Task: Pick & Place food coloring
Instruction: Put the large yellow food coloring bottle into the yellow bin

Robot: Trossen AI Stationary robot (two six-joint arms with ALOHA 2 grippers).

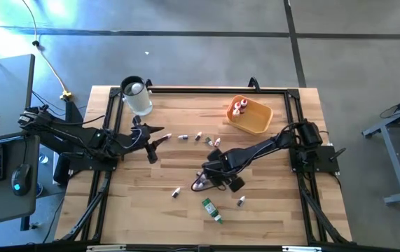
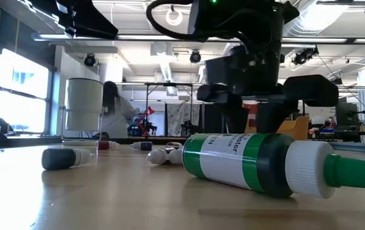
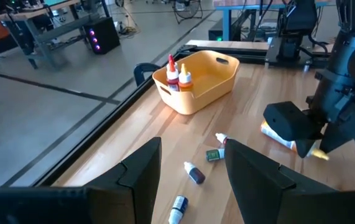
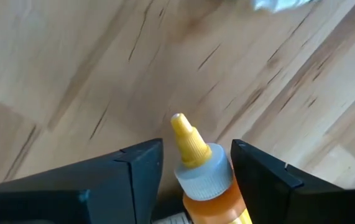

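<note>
At mid-counter, the right gripper has its fingers around an orange bottle with yellow nozzle, open and not gripping it. Next move, by judgement: close the fingers on the bottle. Left gripper waits, fingers open.

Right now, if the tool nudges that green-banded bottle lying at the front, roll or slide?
The green-and-white plastic bottle with the ribbed white cap lies on its side on the smooth wooden table, so a sideways push would probably roll it. Its tapered green nozzle suggests it would roll in a curve. It looks small, likely light.
</note>
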